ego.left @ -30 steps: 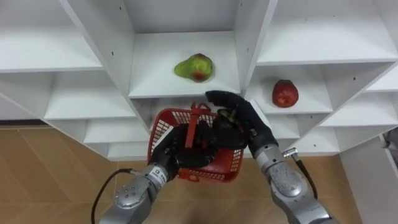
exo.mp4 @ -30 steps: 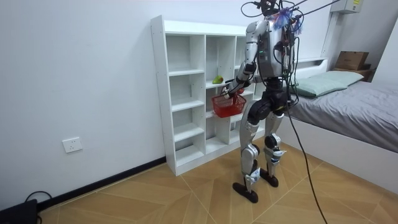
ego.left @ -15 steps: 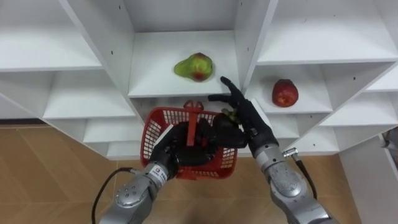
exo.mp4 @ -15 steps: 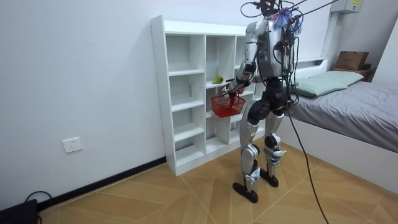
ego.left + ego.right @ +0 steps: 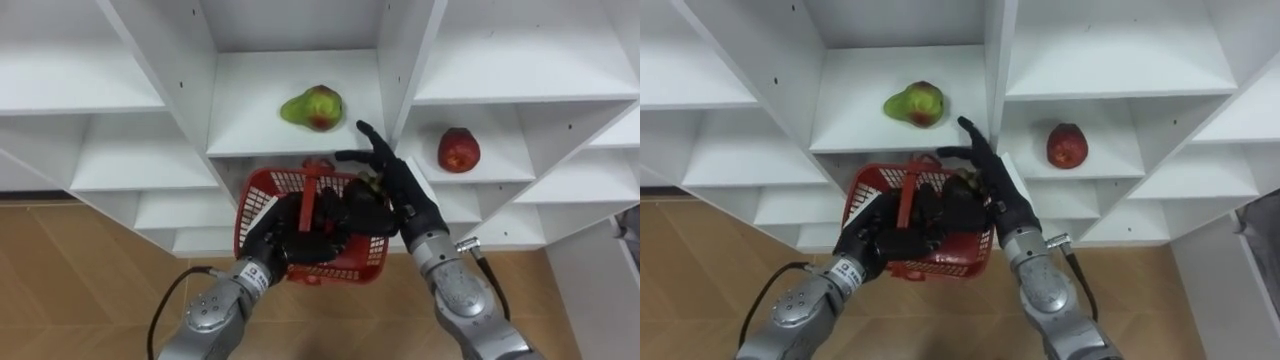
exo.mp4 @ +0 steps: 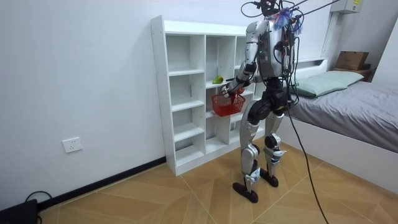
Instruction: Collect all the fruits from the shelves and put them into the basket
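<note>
A red mesh basket (image 5: 258,203) hangs in front of the white closet, just below its middle shelf. My left hand (image 5: 290,240) is shut on the basket's red handle. Over the basket's right rim, my right hand (image 5: 396,187) is open, fingers straight and pointing up at the shelf edge. A small dark fruit (image 5: 366,184) lies in the basket by that hand. On the middle shelf above sits a green and red pear-shaped fruit (image 5: 313,107). A red apple (image 5: 458,149) sits in the compartment to its right. In the room view I stand upright facing the closet (image 6: 186,93).
White upright dividers (image 5: 405,60) flank the middle compartment on both sides. Lower shelves (image 5: 130,165) run to the left and right below the fruit. A bed (image 6: 348,106) stands at the room view's right, with wooden floor around my feet.
My right hand's fingers, curled over the basket a second ago, have straightened and lifted toward the shelf. The basket has shifted slightly in my left hand.
</note>
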